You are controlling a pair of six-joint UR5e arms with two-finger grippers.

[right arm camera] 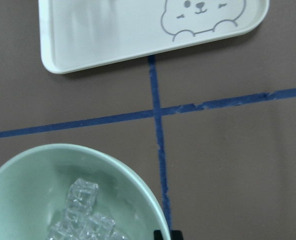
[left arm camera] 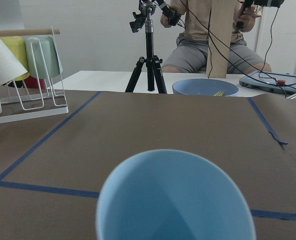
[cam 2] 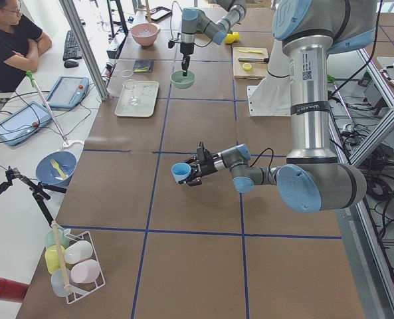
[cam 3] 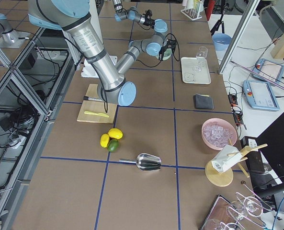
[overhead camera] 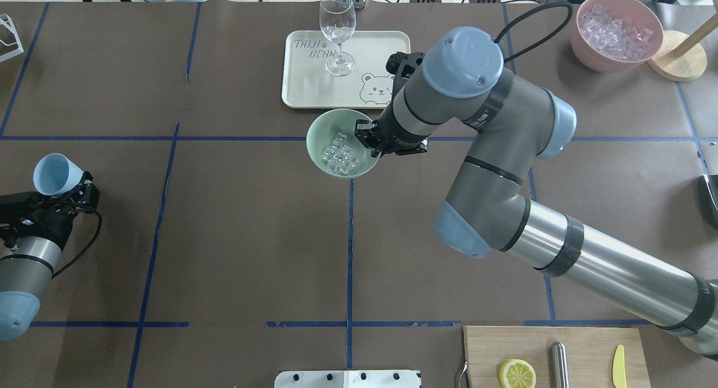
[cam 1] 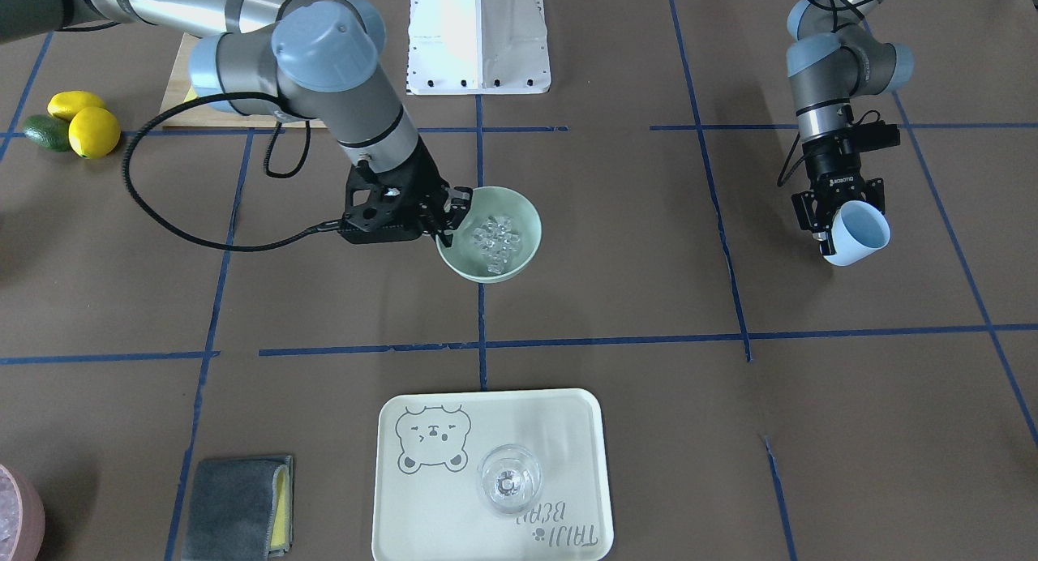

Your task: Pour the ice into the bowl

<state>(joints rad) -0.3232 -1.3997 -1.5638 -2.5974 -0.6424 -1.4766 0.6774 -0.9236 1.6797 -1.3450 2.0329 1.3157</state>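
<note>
Table: brown covering, blue tape grid. Bowl, mint green, at the right gripper; it is held by the rim, clear of the surface. Tray, cream, bear print, just beyond that gripper. Grey cloth, beyond it and to its right. Pink tub, farther right still. Wooden board, well behind the gripper, near the white base. Two lemons and a lime, beside the board. Metal scoop, past the lemons.

Right hand crowds one side of the bowl; tray (with glass) just beyond.
</note>
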